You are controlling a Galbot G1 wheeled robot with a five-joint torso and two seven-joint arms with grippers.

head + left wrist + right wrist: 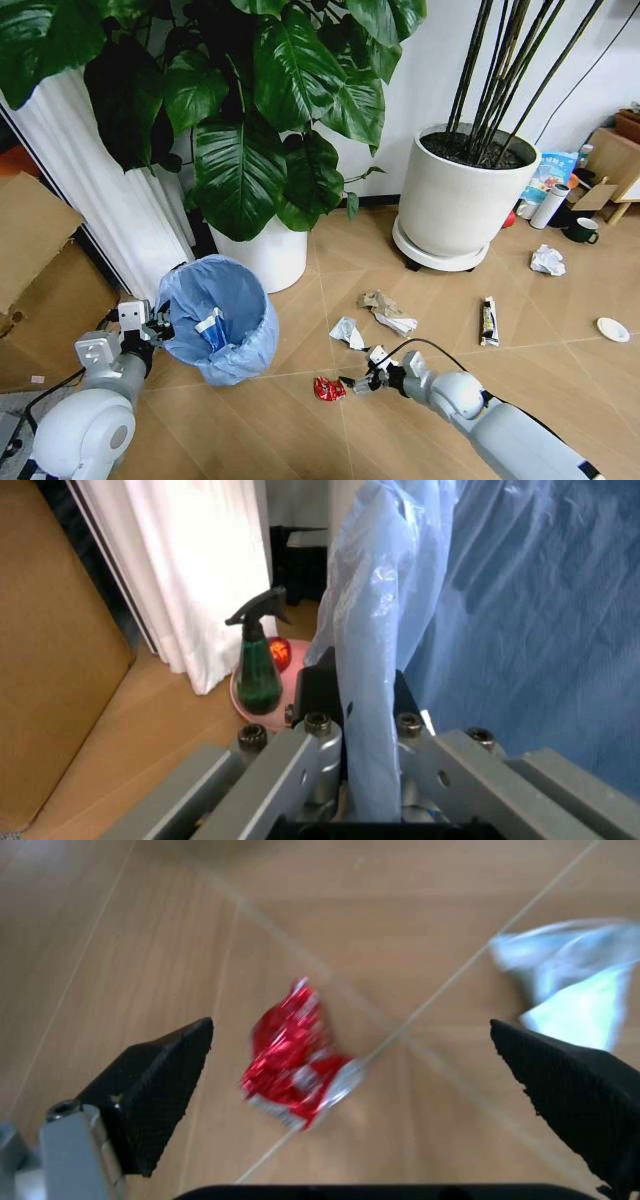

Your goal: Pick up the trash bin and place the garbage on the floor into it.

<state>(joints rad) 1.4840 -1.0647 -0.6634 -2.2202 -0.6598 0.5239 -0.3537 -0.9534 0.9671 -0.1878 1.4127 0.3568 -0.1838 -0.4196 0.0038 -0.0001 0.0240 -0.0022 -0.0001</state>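
The trash bin (222,318), lined with a light blue bag, hangs tilted just above the floor (300,430). My left gripper (158,328) is shut on its near rim, and the bag's rim (372,660) is pinched in the left gripper (362,731). My right gripper (356,384) is open low over the floor, right beside a crumpled red wrapper (327,389). The wrapper (296,1057) lies just beyond the spread fingers (160,1076). Other garbage lies around: a crushed cup (347,332), crumpled paper (386,311), a tube (489,322), a paper wad (547,260) and a white disc (612,329).
Two big white plant pots (462,200) (262,255) stand behind the litter. A white curtain (100,190) and cardboard (40,280) are on the left. A green spray bottle (258,671) stands by the curtain. A dark mug (582,231) and a white bottle (549,206) sit far right.
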